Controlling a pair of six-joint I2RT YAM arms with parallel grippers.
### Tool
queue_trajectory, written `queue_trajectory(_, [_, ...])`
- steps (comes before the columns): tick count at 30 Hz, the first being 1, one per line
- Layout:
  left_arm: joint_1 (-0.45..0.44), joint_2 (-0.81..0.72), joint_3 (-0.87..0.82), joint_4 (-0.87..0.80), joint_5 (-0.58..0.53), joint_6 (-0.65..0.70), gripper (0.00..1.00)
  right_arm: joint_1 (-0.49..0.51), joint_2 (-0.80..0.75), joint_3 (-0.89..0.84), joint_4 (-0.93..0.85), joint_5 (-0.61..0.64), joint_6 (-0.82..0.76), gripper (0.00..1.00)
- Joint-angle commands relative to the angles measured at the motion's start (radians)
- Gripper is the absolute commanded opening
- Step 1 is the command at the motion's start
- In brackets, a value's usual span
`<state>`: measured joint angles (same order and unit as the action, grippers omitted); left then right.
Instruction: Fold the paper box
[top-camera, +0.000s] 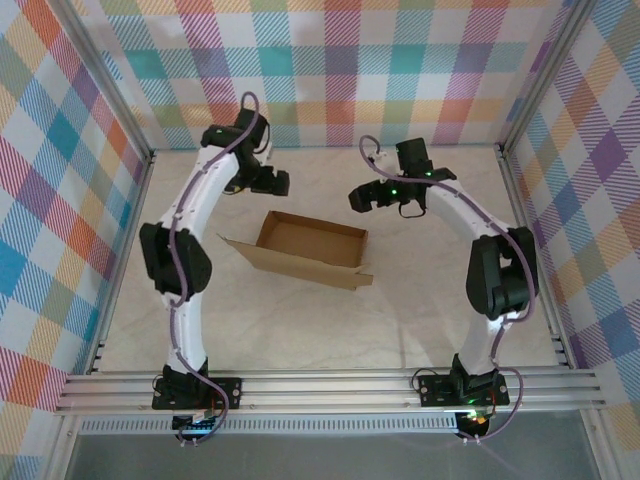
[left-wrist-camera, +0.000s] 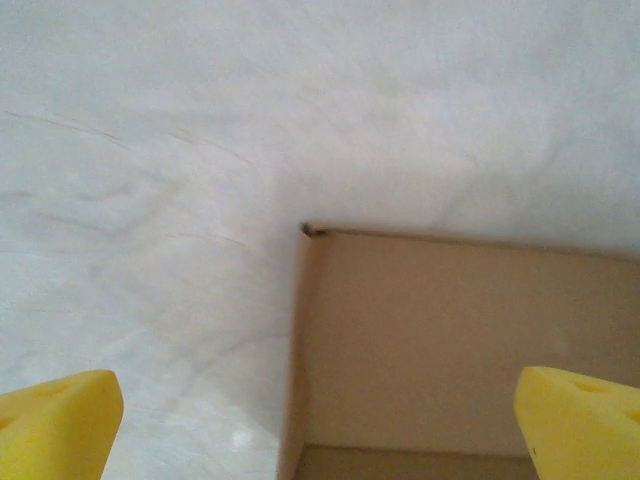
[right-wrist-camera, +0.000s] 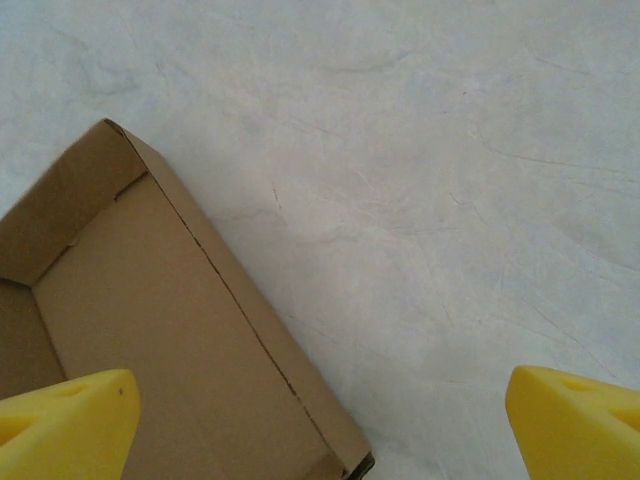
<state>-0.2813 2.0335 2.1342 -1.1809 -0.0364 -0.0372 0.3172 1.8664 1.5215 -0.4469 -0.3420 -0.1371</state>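
A: So, where does the paper box (top-camera: 310, 245) lie from the two grippers?

B: About the middle of the table (top-camera: 430, 320), as an open tray with its walls up. Its long axis runs roughly left to right, with the right end swung a little toward the near edge. Both grippers hang by its far long wall, on the side toward the table's far edge.

A: Which end belongs to which?

B: The left gripper (top-camera: 277, 183) is by the far left corner and the right gripper (top-camera: 360, 197) is by the far right corner. Neither touches the cardboard, as far as I can tell.

A: And the jaws?

B: Both are spread wide and hold nothing. From the left wrist, the yellow pads (left-wrist-camera: 58, 420) sit at the two bottom corners of the view, with the box's corner between them. From the right wrist, the box lies toward one pad and there is bare table by the other.

A: What looks unfinished?

B: A flap (top-camera: 236, 246) sticks out at the left end, and a small tab (top-camera: 362, 276) juts from the near right corner.

A: Which arm for the flap?

B: The left, I'd judge. The flap lies toward the near edge and to the left of that gripper, closer to it than to the other. The tab is the right arm's business, across the box toward the near edge.
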Motion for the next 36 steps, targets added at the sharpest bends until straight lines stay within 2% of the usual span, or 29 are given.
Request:
queue_trajectory(1, [0.029, -0.143, -0.113, 0.113, -0.155, -0.090, 1.00, 0.041, 0.064, 0.064, -0.021, -0.023, -0.091, 0.94])
queue_trajectory(5, [0.065, -0.329, -0.329, 0.236, -0.262, -0.165, 1.00, 0.114, 0.155, 0.132, -0.026, 0.032, -0.158, 0.95])
queue_trajectory(7, [0.099, -0.413, -0.429, 0.279, -0.275, -0.209, 1.00, 0.145, 0.196, 0.167, -0.026, 0.032, -0.175, 0.95])
queue_trajectory(12, [0.233, -0.595, -0.648, 0.346, -0.185, -0.321, 1.00, 0.208, 0.323, 0.283, -0.050, 0.020, -0.191, 0.96])
queue_trajectory(15, [0.305, -0.723, -0.821, 0.440, -0.127, -0.407, 1.00, 0.226, 0.397, 0.347, -0.054, 0.031, -0.177, 0.97])
queue_trajectory(18, [0.364, -0.819, -0.951, 0.495, -0.093, -0.476, 1.00, 0.235, 0.469, 0.430, -0.095, 0.075, -0.150, 0.98])
queue_trajectory(25, [0.384, -0.854, -1.061, 0.470, -0.042, -0.475, 1.00, 0.210, 0.525, 0.529, -0.133, 0.331, 0.026, 0.98])
queue_trajectory(31, [0.378, -0.808, -1.080, 0.514, 0.052, -0.454, 1.00, 0.132, 0.438, 0.441, -0.134, 0.351, 0.186, 0.97])
queue_trajectory(36, [0.310, -0.724, -1.091, 0.574, 0.074, -0.469, 1.00, 0.068, 0.366, 0.345, -0.165, 0.406, 0.339, 0.96])
